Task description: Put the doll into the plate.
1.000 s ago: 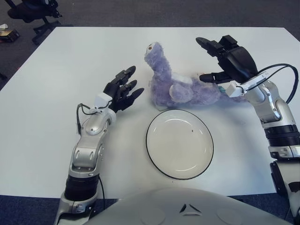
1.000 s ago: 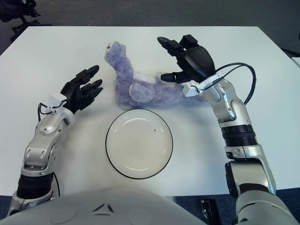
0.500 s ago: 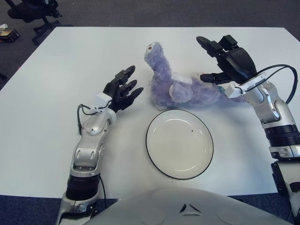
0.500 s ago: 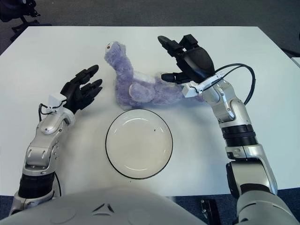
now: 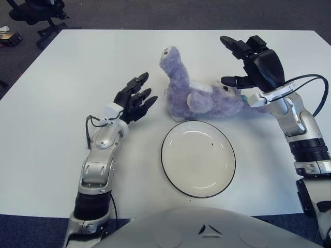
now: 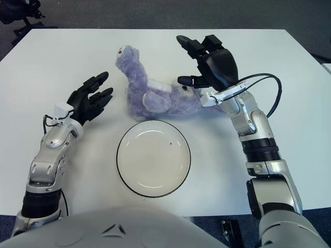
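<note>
A fuzzy lavender doll (image 5: 199,95) lies on the white worktop (image 5: 46,124), just beyond the far rim of the plate. A leg rises at the left end, while its body stretches off to the right. The plate (image 5: 198,158) is round, white, dark-rimmed, holding nothing, flat on the worktop.

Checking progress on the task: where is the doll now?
The doll lies on the table just beyond the plate, between the open left robot hand and right robot hand.
</note>
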Robot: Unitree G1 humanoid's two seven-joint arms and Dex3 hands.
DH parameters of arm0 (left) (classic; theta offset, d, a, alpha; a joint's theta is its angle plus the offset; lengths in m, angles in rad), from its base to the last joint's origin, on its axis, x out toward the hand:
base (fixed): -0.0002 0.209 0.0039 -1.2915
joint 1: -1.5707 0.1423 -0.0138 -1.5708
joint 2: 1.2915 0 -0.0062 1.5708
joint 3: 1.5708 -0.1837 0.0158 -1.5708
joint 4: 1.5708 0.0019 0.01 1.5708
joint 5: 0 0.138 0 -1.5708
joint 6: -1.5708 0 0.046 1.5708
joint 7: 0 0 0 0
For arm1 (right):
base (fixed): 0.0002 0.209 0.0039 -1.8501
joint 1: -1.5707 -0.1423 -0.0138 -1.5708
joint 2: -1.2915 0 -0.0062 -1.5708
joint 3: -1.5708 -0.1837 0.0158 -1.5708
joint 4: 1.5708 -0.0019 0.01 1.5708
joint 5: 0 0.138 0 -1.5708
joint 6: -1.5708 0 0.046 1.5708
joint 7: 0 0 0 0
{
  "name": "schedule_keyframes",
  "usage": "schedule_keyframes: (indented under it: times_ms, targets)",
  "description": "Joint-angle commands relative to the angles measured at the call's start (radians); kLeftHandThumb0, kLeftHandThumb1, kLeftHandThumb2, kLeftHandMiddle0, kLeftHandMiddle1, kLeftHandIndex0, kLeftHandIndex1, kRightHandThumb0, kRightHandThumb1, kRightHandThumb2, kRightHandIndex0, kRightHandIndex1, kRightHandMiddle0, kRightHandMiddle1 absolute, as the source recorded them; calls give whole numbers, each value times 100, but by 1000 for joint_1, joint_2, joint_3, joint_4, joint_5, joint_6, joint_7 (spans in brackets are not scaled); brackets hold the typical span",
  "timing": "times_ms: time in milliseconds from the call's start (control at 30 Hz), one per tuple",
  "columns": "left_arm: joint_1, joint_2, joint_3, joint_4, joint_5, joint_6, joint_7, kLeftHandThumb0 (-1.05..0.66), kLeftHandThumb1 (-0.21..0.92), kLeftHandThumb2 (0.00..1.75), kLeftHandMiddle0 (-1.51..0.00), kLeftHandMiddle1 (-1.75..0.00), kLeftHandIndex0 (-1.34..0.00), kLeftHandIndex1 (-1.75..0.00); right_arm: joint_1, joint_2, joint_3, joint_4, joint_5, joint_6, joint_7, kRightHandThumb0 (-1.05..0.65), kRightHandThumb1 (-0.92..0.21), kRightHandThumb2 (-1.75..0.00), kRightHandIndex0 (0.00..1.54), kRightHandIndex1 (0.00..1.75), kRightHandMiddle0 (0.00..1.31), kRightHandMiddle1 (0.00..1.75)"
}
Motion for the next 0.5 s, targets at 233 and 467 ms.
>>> schedule_keyframes:
  times_ms: [233, 467]
  targets:
    - [6, -3, 5, 16, 6, -24, 11, -61, 92, 16, -65, -3, -51, -17, 7, -6, 22, -30, 28, 57, 111, -81, -92, -16, 15, 6, 24, 20]
    - [7, -7, 6, 22, 6, -32, 14, -60, 92, 16, -66, -3, -51, -18, 3, -26, 35, -11, 18, 59, 140, -88, -92, -53, 5, 0, 9, 5]
